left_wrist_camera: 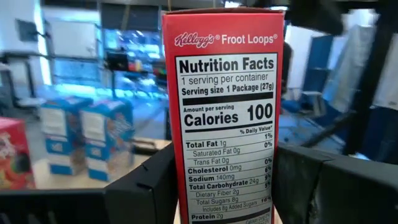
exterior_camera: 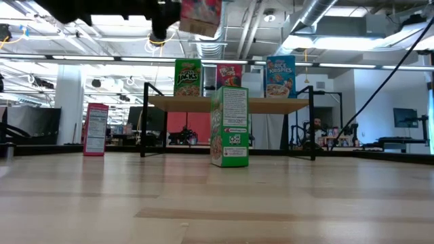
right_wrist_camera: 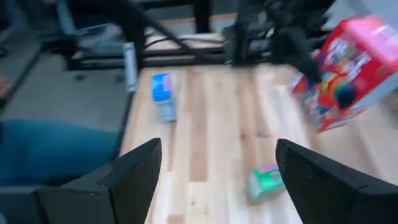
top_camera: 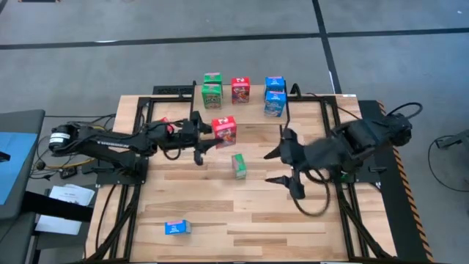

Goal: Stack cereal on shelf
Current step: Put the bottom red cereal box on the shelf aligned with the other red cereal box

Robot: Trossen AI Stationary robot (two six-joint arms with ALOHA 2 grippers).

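Note:
A red cereal box (left_wrist_camera: 227, 118) hangs above the table's middle, with my left gripper (top_camera: 212, 133) shut on it. The shelf (exterior_camera: 230, 104) stands at the far edge. On it are green boxes (top_camera: 212, 89), a red box (top_camera: 240, 89) and blue boxes (top_camera: 275, 95). A green box (exterior_camera: 229, 126) stands upright on its end on the tabletop, between the two grippers. A blue box (top_camera: 176, 227) lies near the front left. Another red box (exterior_camera: 95, 129) stands at the left. My right gripper (top_camera: 272, 167) hovers open right of the green box, holding nothing. My left gripper pinches the red box between its two fingers (left_wrist_camera: 146, 186), one on each broad face, low on the box. The narrow nutrition panel (left_wrist_camera: 227, 168) faces back toward the wrist. The fingers come about level from the table's left. The box stands roughly upright, lifted clear of the table.
The shelf's black legs (exterior_camera: 144, 129) and a black frame (top_camera: 176, 92) rim the far side. Bare tabletop (top_camera: 293, 227) lies toward the near right. Cables run under the right arm (top_camera: 315, 202).

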